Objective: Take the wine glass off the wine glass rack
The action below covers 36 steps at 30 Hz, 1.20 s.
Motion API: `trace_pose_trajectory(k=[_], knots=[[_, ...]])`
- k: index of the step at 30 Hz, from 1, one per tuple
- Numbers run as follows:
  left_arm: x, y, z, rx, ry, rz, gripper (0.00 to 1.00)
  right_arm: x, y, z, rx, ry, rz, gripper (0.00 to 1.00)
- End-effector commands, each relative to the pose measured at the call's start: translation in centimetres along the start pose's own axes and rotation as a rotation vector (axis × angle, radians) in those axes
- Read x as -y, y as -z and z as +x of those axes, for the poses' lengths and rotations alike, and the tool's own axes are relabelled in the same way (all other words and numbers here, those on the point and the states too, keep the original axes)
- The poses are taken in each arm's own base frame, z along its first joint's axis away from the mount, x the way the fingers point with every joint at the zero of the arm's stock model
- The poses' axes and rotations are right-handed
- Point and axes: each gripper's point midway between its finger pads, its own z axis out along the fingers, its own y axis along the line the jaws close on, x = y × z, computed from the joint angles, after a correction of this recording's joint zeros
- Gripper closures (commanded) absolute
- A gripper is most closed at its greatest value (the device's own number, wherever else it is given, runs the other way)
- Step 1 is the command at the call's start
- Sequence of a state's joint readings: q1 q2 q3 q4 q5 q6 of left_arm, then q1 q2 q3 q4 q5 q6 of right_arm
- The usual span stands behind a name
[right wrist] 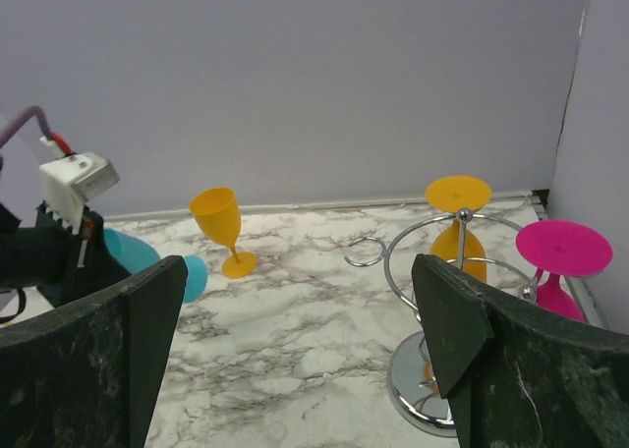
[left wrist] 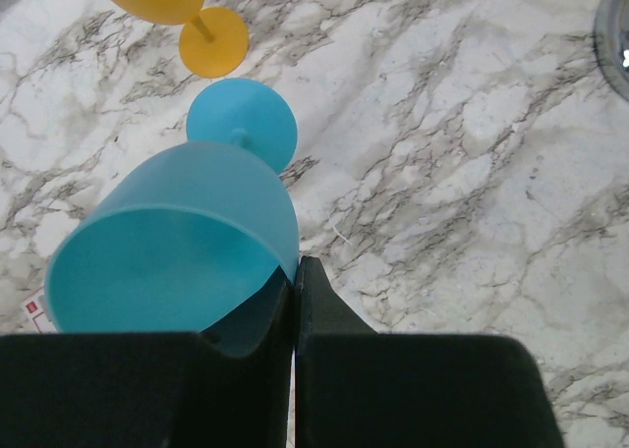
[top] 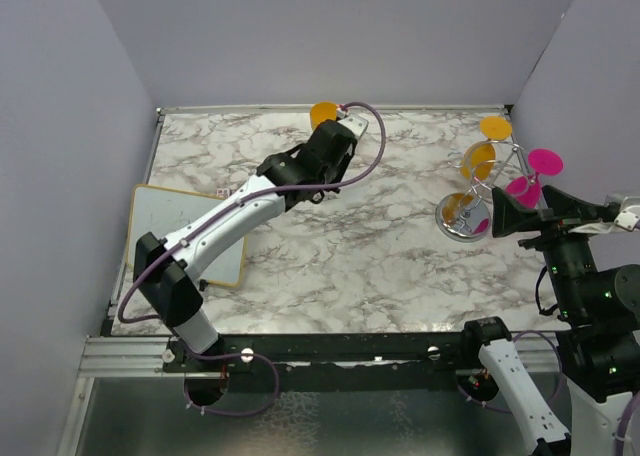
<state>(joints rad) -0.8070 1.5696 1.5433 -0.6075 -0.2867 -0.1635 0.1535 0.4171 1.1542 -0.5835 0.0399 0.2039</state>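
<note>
Pinching the blue wine glass [left wrist: 177, 242] by its rim wall, the left gripper [left wrist: 295, 276] holds it tilted over the marble table [top: 380, 246] beside 1 upright orange glass [left wrist: 213, 41], well apart from the wine glass rack [top: 463, 219]: a set-down, I judge. Right gripper [right wrist: 300, 320] gapes wide, empty, facing the rack's hanging glasses [right wrist: 562, 256].

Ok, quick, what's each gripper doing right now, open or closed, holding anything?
Left gripper: closed, pinching the rim of the blue wine glass.
Right gripper: open, nothing between its jaws.
</note>
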Motion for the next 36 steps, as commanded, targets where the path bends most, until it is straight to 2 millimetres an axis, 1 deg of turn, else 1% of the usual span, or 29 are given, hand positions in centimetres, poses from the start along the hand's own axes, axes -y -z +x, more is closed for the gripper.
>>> trace_pose_trajectory(k=[1, 2, 4, 6, 10, 12, 13, 17, 20, 25, 28, 33, 36], knots=[[-1.7, -1.2, 0.1, -0.101, -0.119, -0.103, 1.0, 0.3, 0.6, 0.9, -0.015, 0.012, 0.004, 0.0], [-1.6, -2.1, 0.4, -0.124, -0.134, -0.107, 1.0, 0.3, 0.7, 1.0, -0.014, 0.009, 0.004, 0.0], [-1.2, -3.1, 0.7, -0.148, -0.154, -0.099, 1.0, 0.2, 0.9, 1.1, -0.016, 0.008, -0.003, 0.0], [-0.7, -4.0, 0.7, -0.162, -0.172, -0.076, 1.0, 0.2, 0.9, 1.1, -0.015, 0.01, -0.001, 0.0], [-0.4, -5.9, 0.2, -0.189, -0.211, -0.068, 1.0, 0.4, 0.9, 1.1, -0.008, 0.02, 0.001, 0.0], [-0.4, -6.9, 0.4, -0.217, -0.221, -0.066, 1.0, 0.5, 0.9, 1.3, -0.01, 0.024, 0.005, 0.0], [-0.4, -7.8, 0.8, -0.242, -0.225, -0.065, 1.0, 0.5, 0.9, 1.3, -0.011, 0.026, 0.008, 0.0], [-1.7, -9.7, 1.4, -0.31, -0.173, -0.045, 1.0, 0.6, 0.8, 1.7, -0.018, 0.034, 0.006, 0.0], [-1.8, -10.4, 1.4, -0.318, -0.131, -0.006, 1.0, 0.8, 1.0, 1.6, -0.011, 0.036, 0.017, 0.0], [-1.7, -11.7, 1.7, -0.334, -0.151, 0.006, 1.0, 1.1, 1.2, 1.5, -0.001, 0.044, 0.032, 0.01], [-2.3, -12.4, 1.6, -0.339, -0.15, -0.007, 1.0, 1.1, 1.1, 1.4, -0.002, 0.047, 0.03, 0.01], [-2.5, -12.7, 1.5, -0.344, -0.124, 0.014, 1.0, 1.2, 0.9, 1.9, -0.009, 0.048, 0.034, 0.0], [-2.2, -12.6, 1.5, -0.345, -0.108, 0.045, 0.94, 1.2, 0.9, 2.0, -0.004, 0.047, 0.034, 0.0]])
